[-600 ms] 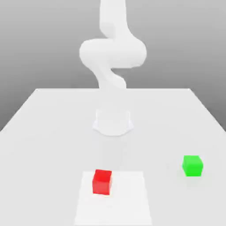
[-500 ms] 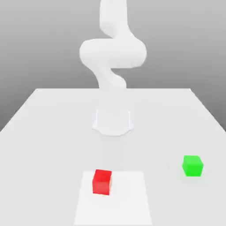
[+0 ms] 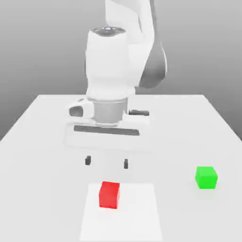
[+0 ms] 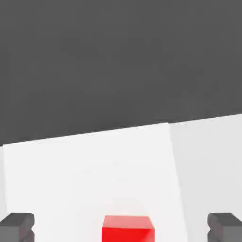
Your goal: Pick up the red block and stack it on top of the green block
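Red marks the block to be picked: the red block (image 3: pixel 109 194) rests on the white sheet (image 3: pixel 137 212), and it serves as the reference for all positions given here. The gripper (image 3: pixel 107 162) stands above and slightly behind the red block, toward the arm base, released and holding nothing, with its fingertips spread apart to either side. The green block (image 3: pixel 206 177) sits well apart from the red block, toward the exterior view's right, on the bare table (image 3: pixel 189 212). The step in hand is judged to be the approach to the grasp. Before you descend, centre the gripper over the red block and align the fingers with two opposite faces; the block appears slightly turned, so verify wrist rotation. Lower vertically, keeping clearance on both sides. Do not let a fingertip land on the top face. Close only when the pads are level with the block's sides, then lift straight up.
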